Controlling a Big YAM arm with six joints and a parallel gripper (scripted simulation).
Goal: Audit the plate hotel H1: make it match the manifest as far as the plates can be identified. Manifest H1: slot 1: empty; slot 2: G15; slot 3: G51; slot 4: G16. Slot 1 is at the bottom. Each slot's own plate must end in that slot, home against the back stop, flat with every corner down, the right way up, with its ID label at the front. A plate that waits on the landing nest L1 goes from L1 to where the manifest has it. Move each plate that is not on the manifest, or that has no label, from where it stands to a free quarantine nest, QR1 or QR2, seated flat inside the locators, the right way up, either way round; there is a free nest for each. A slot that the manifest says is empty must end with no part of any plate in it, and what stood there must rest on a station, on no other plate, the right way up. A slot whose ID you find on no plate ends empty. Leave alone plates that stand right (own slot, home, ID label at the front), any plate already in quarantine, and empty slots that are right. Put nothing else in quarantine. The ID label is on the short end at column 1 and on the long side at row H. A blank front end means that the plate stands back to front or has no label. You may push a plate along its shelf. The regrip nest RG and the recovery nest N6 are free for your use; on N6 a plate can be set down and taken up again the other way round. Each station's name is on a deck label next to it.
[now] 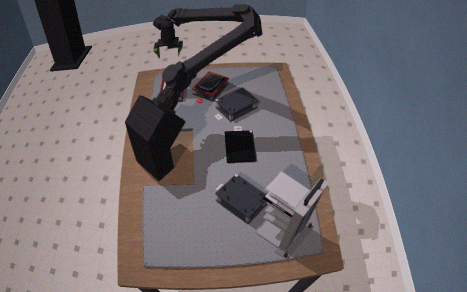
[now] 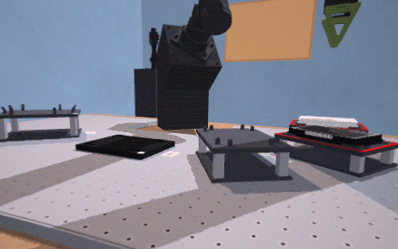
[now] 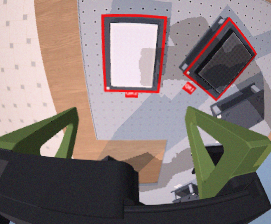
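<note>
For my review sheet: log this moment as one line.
gripper: open, empty, raised | white plate: in red-edged nest | dark plate: in other red-edged nest

No text is showing legibly in any view: the small white deck labels (image 1: 237,128) lying on the mat (image 1: 184,235) beside the stations, and the red tag (image 3: 190,87) by the red-edged nest (image 3: 220,58), are perhaps printed, but they are appearing too small and blurred to read
</note>
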